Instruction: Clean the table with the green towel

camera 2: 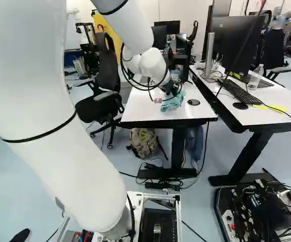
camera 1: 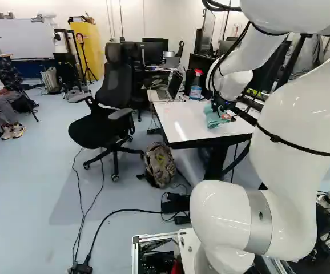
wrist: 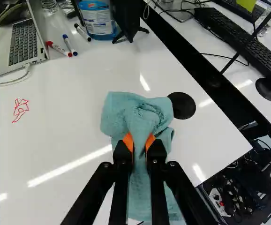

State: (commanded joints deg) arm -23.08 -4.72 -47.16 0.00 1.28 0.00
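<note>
At the white table (camera 1: 179,123) in the left base view, my gripper (camera 1: 217,108) points down at the green towel (camera 1: 212,119). The right base view shows the towel (camera 2: 172,103) bunched on the table top, below the gripper (camera 2: 171,91). In the wrist view the orange pads of my gripper (wrist: 139,140) pinch a fold of the towel (wrist: 119,112) from both sides. Part of the cloth spreads ahead of the fingers and part hangs back between them. A small red drawing (wrist: 20,109) marks the table, well to one side of the towel.
Beside the towel is a black round disc (wrist: 182,105). Farther along the table are markers (wrist: 59,48), a spray bottle (camera 1: 196,85) and a laptop (wrist: 20,42). A second table (camera 2: 266,103) with monitor and keyboard adjoins. An office chair (camera 1: 111,108) and backpack (camera 1: 160,164) stand nearby.
</note>
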